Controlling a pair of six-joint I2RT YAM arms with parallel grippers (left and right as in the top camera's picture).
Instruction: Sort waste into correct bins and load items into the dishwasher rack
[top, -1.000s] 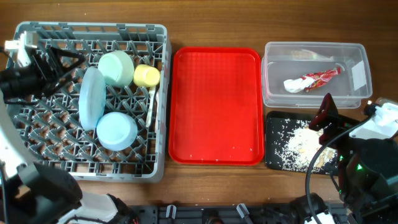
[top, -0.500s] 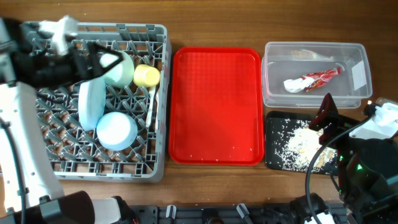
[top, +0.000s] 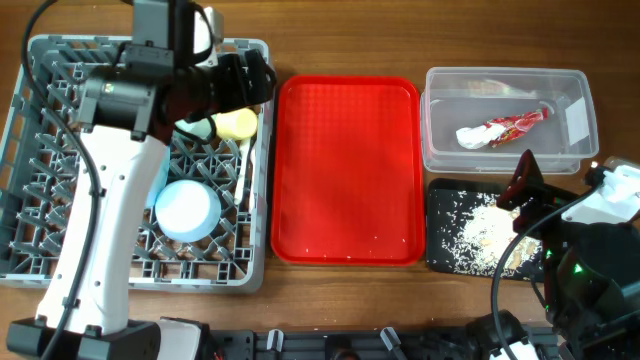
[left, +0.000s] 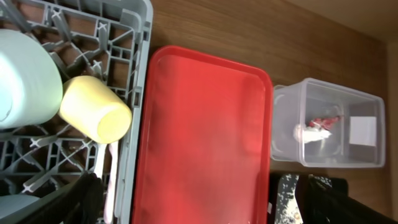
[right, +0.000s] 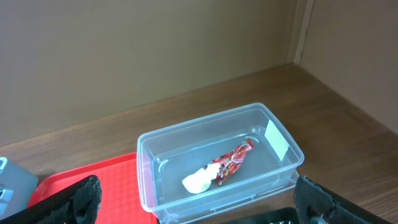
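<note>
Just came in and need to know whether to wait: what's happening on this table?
Two robot arms are clearing up. The left pincer hovers open and empty over the dish rack, near the yellow cup. A green bowl and a pale blue bowl also sit in the rack. The wrapper and napkin lie in the clear tub, crumbs in the black tray. The right pincer hangs open by the black tray, holding nothing.

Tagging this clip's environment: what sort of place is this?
Likely a lab bench staged as a dish-return station: wooden table, dishwasher rack holding a bowl and cup, red tray, clear tub with a wrapper, black tray with crumbs.
</note>
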